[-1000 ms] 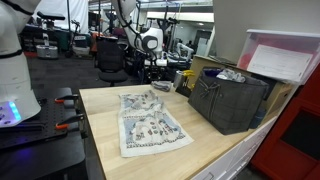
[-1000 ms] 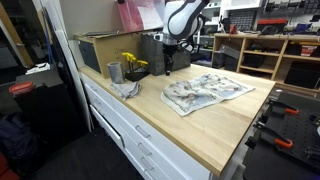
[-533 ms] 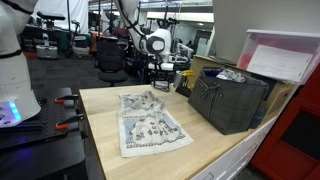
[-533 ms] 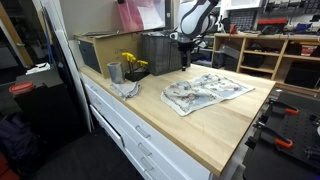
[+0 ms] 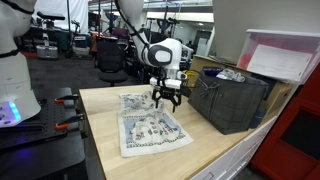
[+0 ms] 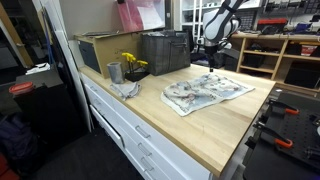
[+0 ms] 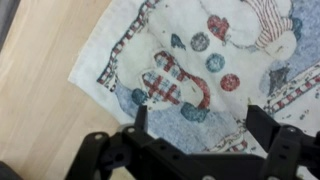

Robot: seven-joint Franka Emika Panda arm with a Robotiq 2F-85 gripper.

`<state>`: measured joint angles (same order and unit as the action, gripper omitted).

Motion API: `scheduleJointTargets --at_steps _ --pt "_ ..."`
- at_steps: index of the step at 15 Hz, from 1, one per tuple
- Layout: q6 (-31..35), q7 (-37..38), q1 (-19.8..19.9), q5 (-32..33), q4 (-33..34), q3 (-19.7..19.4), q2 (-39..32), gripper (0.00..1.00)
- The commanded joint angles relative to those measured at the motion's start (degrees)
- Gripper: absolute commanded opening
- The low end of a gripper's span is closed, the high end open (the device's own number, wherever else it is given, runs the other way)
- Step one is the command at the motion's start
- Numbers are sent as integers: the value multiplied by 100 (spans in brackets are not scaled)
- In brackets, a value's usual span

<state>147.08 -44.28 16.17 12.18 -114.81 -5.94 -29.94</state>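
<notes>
A patterned cloth (image 5: 150, 125) with red, blue and white figures lies flat on the wooden worktop (image 5: 215, 150); it also shows in an exterior view as a crumpled-edged cloth (image 6: 205, 92). My gripper (image 5: 165, 97) hangs open a little above the cloth's far end, holding nothing. In the wrist view the gripper (image 7: 200, 118) looks straight down on the cloth (image 7: 200, 60), its two dark fingers (image 7: 140, 118) spread wide over a red striped figure near the cloth's corner. In an exterior view the gripper (image 6: 211, 50) sits above the far side of the cloth.
A dark grey crate (image 5: 232, 100) with items inside stands beside the cloth, a white-lidded box (image 5: 285, 55) behind it. In an exterior view a metal cup (image 6: 114, 72), yellow flowers (image 6: 131, 62) and a grey rag (image 6: 126, 89) sit near the crate (image 6: 165, 52). Bare wood (image 7: 40, 80) borders the cloth.
The arm has swung from the back of the worktop beside the crate to above the cloth. The jaws went from partly closed to wide open.
</notes>
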Motion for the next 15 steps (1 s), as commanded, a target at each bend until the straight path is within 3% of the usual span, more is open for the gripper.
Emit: scheduleJointTargets --at_steps 1,3,4,6,15 --pt "-134 -488 401 -193 -151 139 131 100" --pt "-211 -638 571 -355 -168 187 69 100" --pt "-213 -799 661 -424 -209 222 37 75" --pt "-234 -907 719 -432 -241 165 -70 66" --pt "-89 -877 860 -240 -49 -98 -709 0"
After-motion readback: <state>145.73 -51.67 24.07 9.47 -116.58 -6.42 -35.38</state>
